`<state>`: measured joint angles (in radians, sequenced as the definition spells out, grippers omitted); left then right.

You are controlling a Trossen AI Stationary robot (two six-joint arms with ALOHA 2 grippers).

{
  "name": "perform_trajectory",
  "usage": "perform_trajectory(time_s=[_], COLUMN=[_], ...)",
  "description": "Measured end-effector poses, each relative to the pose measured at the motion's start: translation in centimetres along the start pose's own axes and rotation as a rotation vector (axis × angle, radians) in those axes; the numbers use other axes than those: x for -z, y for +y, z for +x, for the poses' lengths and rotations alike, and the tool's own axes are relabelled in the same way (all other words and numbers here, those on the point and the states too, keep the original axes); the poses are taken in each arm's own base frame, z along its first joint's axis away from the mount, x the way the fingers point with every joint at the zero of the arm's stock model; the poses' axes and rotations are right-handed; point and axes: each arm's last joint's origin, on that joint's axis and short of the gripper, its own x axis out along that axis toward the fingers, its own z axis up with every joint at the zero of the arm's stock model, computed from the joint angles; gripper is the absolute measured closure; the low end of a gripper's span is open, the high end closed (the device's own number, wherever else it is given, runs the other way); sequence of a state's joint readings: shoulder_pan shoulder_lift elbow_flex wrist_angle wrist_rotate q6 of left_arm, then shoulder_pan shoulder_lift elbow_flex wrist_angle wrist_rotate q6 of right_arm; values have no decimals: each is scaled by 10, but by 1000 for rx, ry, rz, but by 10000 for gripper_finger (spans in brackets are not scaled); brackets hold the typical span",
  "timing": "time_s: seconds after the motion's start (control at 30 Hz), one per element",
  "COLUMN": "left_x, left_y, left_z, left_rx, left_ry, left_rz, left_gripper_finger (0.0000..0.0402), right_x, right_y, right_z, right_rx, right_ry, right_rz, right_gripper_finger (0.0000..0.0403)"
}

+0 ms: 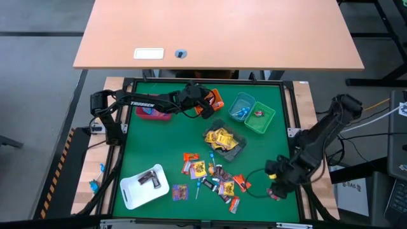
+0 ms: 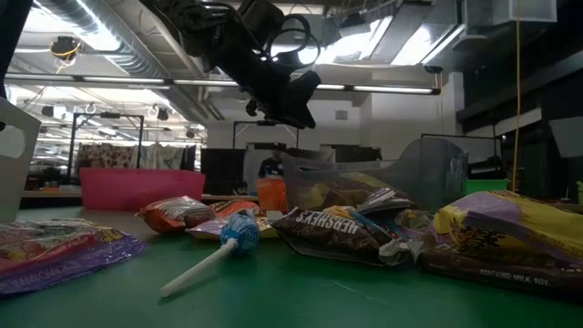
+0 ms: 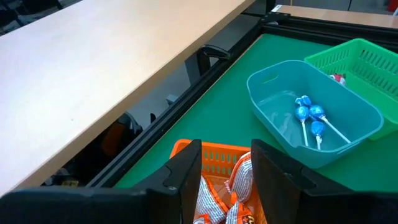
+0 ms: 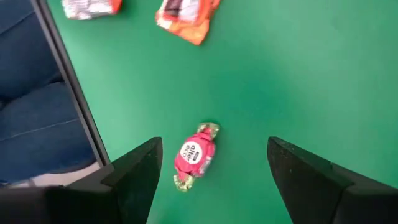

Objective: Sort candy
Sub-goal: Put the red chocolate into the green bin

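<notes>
Our right claw (image 4: 211, 171) hangs with its fingers spread wide, straddling a pink wrapped sweet (image 4: 196, 155) that lies alone on the green bench (image 4: 298, 74) near the front right corner, touching neither finger. Our left claw (image 3: 227, 180) hovers over the orange bin (image 3: 214, 155) at the back, fingers partly apart; whether they pinch one of the orange packets (image 3: 239, 186) between them we cannot tell. Most of the loose candy (image 1: 210, 175) sits mid-bench, with blue lollipops (image 3: 310, 115) already in the blue bin (image 3: 273, 84). We judge the risk to be the small, rounded sweet: closing off-centre could squirt it toward the bench rail (image 4: 68, 81) just beside it, or the fingertips could scrape the mat.
</notes>
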<state>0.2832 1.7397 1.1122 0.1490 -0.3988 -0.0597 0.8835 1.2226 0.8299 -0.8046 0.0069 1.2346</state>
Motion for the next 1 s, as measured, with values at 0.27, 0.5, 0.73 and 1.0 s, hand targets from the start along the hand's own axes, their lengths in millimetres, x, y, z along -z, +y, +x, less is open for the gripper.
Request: perform_trajectory(time_s=[0.27, 0.5, 0.73, 1.0], left_x=[0, 0, 0, 0], left_y=[0, 0, 0, 0], left_z=[0, 0, 0, 0], left_rx=[0, 0, 0, 0], left_ry=[1, 1, 1, 1], left_rz=[0, 0, 0, 0], left_gripper_finger=[274, 274, 274, 274], right_x=[21, 25, 26, 28], right_y=[13, 23, 26, 25], right_z=[25, 47, 64, 81], right_rx=[58, 59, 84, 137], right_ry=[55, 65, 101, 160], right_rz=[-98, -118, -115, -112], right_gripper_finger=[116, 116, 116, 116])
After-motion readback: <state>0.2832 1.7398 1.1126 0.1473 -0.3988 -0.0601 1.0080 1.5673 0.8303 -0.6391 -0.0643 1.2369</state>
